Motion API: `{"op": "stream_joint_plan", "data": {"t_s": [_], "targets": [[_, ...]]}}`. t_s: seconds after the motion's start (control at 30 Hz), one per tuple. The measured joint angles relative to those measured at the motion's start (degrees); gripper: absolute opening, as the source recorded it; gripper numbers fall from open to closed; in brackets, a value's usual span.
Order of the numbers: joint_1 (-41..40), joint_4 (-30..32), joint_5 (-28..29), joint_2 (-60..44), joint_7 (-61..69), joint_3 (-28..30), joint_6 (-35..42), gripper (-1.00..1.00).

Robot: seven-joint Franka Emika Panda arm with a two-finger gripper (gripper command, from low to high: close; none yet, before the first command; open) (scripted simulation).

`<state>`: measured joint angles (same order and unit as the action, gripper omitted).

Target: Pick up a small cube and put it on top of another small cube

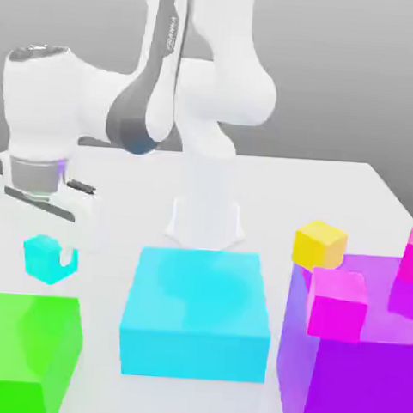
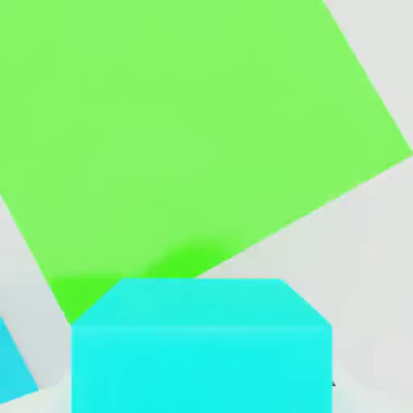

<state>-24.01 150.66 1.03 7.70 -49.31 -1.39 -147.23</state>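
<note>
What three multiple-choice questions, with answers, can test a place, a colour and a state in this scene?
1. In the exterior view, the large cyan block stands:
A. between the green block and the purple block
B. on the purple block
C. behind the arm's base

2. The small cube on the far left corner of the purple block is:
A. red
B. white
C. yellow

3. The hand is:
A. open over the table
B. shut on the small cyan cube
C. shut on a magenta cube

Answers:
1 A, as green lies at its left and purple at its right.
2 C, its faces are plainly yellow.
3 B, the cyan cube sits between the fingers.
</note>
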Motion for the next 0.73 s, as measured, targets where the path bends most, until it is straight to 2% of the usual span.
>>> {"op": "stream_joint_plan", "data": {"t_s": [0.2,0.5,0.6,0.63,0.73], "targets": [[9.1,-10.3,-2.5,2.3,-12.2,-10.8,11.7,-1.00],[20.7,-21.8,-6.8,5.2,-26.6,-25.1,26.9,-1.00],[23.8,-22.1,-6.5,1.2,-31.2,-29.8,25.9,-1.00],[24.1,-21.2,-6.1,0.2,-31.9,-30.4,24.3,1.00],[24.1,-21.2,-6.2,0.2,-31.9,-30.4,24.3,1.00]]}}
